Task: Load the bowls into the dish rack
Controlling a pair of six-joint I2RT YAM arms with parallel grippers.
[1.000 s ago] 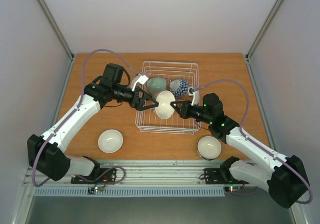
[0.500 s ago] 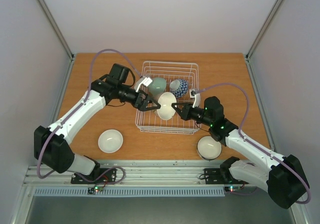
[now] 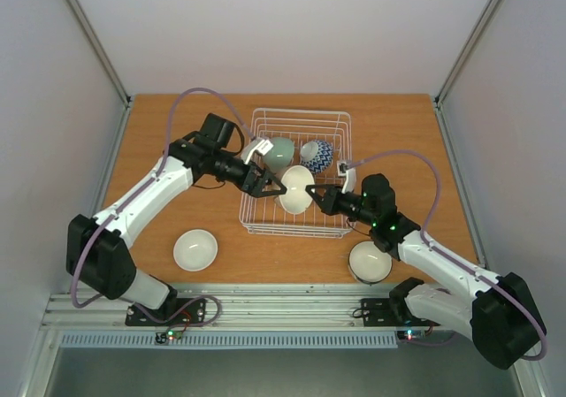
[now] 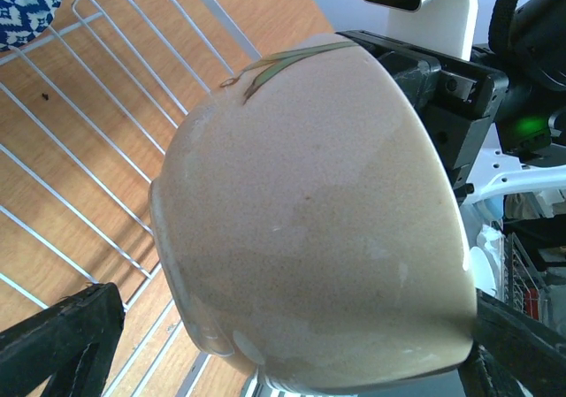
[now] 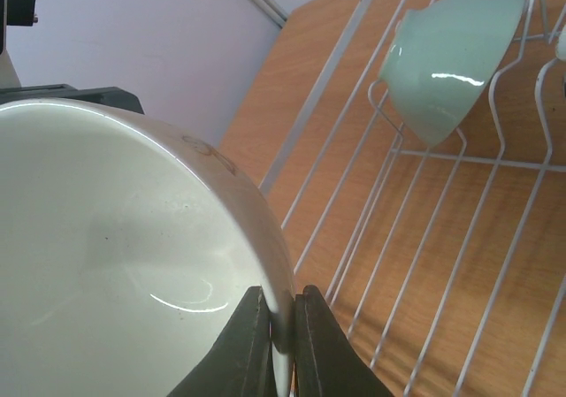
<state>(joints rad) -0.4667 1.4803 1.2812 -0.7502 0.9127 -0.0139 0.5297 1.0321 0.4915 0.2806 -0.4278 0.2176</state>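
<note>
The white wire dish rack (image 3: 339, 130) stands mid-table. My right gripper (image 3: 320, 195) is shut on the rim of a cream bowl (image 3: 296, 189) and holds it on edge over the rack's front half. In the right wrist view the fingers (image 5: 314, 344) pinch the bowl's rim (image 5: 115, 255). My left gripper (image 3: 268, 181) is open at the bowl's outer side. In the left wrist view its fingers (image 4: 62, 335) stand wide on either side of the bowl (image 4: 309, 211). A mint bowl (image 3: 279, 149) and a blue patterned bowl (image 3: 317, 155) stand in the rack's far half.
A white bowl (image 3: 195, 249) sits on the wooden table at the front left. Another white bowl (image 3: 370, 261) sits at the front right, beside my right arm. Rack wires (image 5: 424, 238) lie under the held bowl. The mint bowl (image 5: 447, 61) leans on the tines.
My left gripper has stayed beside the cream bowl. The bowl and my right gripper have shifted only slightly.
</note>
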